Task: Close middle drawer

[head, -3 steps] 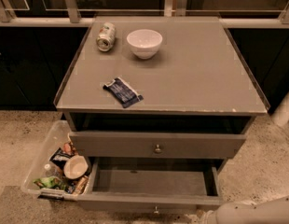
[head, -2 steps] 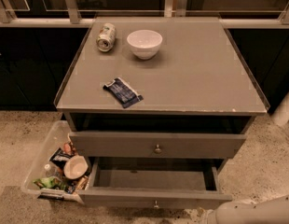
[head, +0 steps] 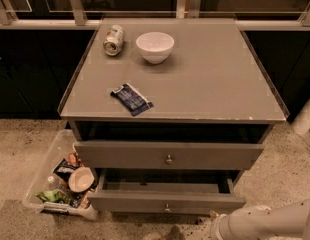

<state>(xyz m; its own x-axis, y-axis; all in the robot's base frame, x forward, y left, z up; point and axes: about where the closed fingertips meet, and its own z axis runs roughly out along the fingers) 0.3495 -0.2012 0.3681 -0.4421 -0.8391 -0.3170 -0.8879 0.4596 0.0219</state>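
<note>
The end effector is at the bottom edge of the view, mostly out of sight, carried on the white arm that enters from its right. Whether it is open or closed, or has hold of anything, cannot be told.

The middle drawer is found just above and beyond the end effector, its small knob to the left of it. Contact between the two cannot be confirmed.

Compared with a second ago, the drawer front has been carried back toward the cabinet, and less of the grey box interior is exposed. The arm has been brought further in from the right. From this, a push is judged to be under way and the closing partly done. The front is still proud of the top drawer above it, so more travel is needed.

Well above the end effector, a soda can, a white bowl and a blue snack packet are seen on the counter. To the left, a clear plastic bin stands beside the cabinet.
</note>
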